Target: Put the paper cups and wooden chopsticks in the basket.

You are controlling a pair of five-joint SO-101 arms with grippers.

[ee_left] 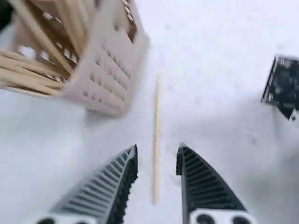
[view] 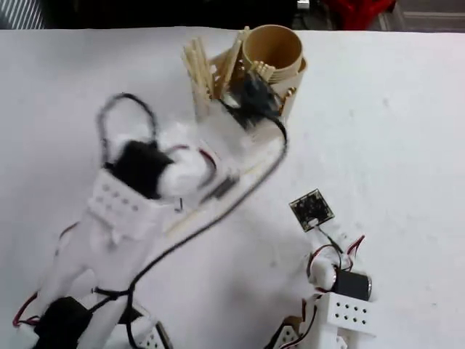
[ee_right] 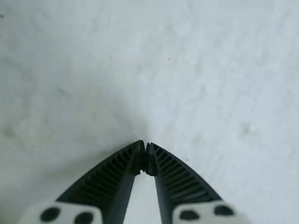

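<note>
A pale slatted basket (view: 293,89) stands at the far middle of the table, holding a tan paper cup (view: 271,47) and several wooden chopsticks (view: 200,69). My left arm (view: 131,189) stretches from the near left up to it. In the left wrist view my left gripper (ee_left: 156,151) is open just above the table, with a single chopstick (ee_left: 157,116) lying flat between its fingertips, beside the basket (ee_left: 105,79). That loose chopstick (view: 187,216) partly shows under the arm. My right gripper (ee_right: 144,147) is shut on nothing over bare white table.
My right arm (view: 341,305) sits at the near right, with a small black circuit board (view: 312,209) and red wires in front of it. A black cable loops across the table's middle. White tabletop lies free to the right and far left.
</note>
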